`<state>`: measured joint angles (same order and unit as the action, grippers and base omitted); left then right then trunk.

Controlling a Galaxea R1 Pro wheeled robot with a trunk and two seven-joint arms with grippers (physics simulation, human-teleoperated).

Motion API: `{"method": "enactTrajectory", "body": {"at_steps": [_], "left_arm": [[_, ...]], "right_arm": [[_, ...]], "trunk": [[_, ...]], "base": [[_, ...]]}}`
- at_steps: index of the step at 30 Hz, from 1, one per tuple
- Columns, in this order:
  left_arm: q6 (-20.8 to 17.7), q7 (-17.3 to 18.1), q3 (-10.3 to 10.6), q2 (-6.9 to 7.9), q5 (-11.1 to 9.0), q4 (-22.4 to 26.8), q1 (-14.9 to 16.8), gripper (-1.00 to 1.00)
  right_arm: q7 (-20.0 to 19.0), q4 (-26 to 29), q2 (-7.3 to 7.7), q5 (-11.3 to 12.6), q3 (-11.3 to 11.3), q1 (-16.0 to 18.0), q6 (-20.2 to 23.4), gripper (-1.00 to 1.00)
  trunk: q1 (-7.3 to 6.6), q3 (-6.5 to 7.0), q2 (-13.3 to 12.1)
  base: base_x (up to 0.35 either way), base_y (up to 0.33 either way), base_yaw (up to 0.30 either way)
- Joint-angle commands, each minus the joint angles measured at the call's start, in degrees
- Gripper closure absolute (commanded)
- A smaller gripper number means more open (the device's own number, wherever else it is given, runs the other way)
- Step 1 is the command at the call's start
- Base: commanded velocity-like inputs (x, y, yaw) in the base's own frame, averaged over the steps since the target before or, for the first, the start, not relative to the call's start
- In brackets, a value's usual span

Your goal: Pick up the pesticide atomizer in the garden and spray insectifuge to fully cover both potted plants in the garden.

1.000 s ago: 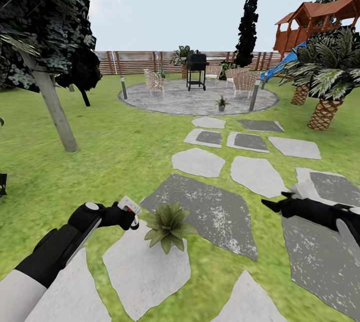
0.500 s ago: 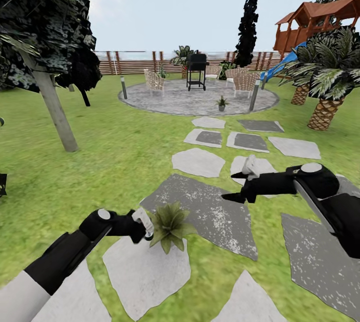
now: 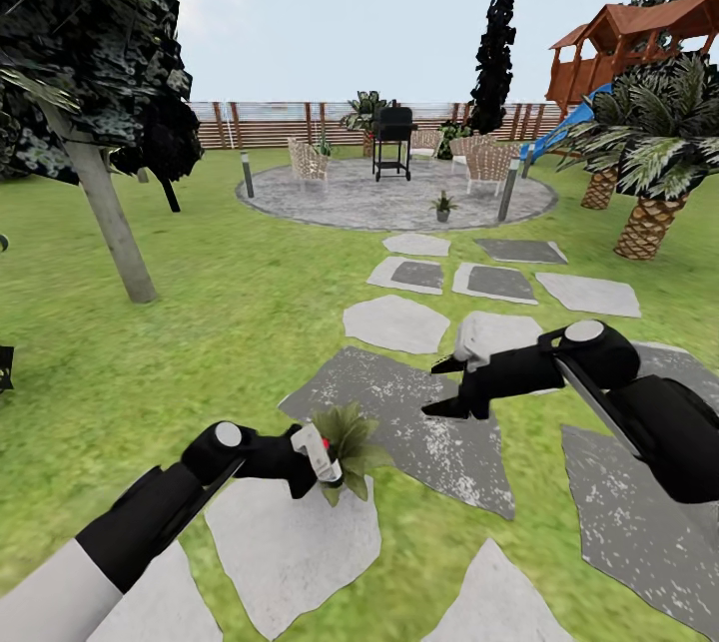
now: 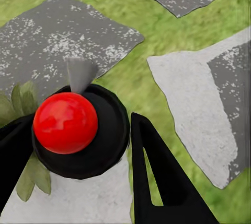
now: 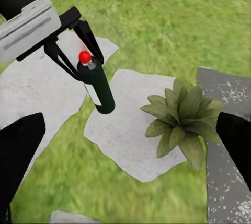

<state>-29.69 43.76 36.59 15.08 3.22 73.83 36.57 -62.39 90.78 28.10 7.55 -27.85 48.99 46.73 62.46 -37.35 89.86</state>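
Atomizer (image 5: pixel 97 85) is picked up, gripped in the left gripper (image 3: pixel 300 462) jaws just beside the near plant (image 5: pixel 180 119). Right gripper (image 3: pixel 446 387) jaws hang spread, empty. No spray is visible; the far plant (image 3: pixel 442 206), well beyond the near plant, remains.

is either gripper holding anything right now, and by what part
The left gripper holds the pesticide atomizer near its top, fingers either side of the neck below the red-tipped nozzle. The right gripper is open and holds nothing.
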Motion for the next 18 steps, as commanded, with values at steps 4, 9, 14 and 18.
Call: {"method": "enactTrajectory", "body": {"at_steps": [4, 9, 14, 18], "left_arm": [[0.0, 0.4, 0.1, -0.81, 0.4, 0.1, 0.2, 1.00], [-0.1, 0.7, 0.1, -1.40, 0.4, 0.0, 0.3, 1.00], [-0.7, 1.3, 0.1, -1.67, 0.4, 0.0, 0.8, 1.00], [-0.9, 4.1, 0.2, -1.79, 1.7, 0.1, 1.5, 1.00]], "right_arm": [[0.0, 0.0, 0.09, 0.3, -0.7, 0.1, 0.4, 1.00], [0.0, -0.1, 0.28, -1.8, -1.0, 0.1, 0.3, 1.00], [-1.8, -0.1, 0.00, -8.6, -1.1, 0.1, 0.4, 1.00], [-2.5, -0.1, -0.04, -9.8, -1.1, 0.5, 0.4, 1.00]], "trunk": [[0.00, -0.06, 0.0], [0.00, -0.06, 0.0], [0.00, -0.06, 0.0], [0.00, -0.06, 0.0]], "base": [[0.000, 0.000, 0.000], [0.000, 0.000, 0.000], [0.000, 0.000, 0.000], [0.000, 0.000, 0.000]]}}
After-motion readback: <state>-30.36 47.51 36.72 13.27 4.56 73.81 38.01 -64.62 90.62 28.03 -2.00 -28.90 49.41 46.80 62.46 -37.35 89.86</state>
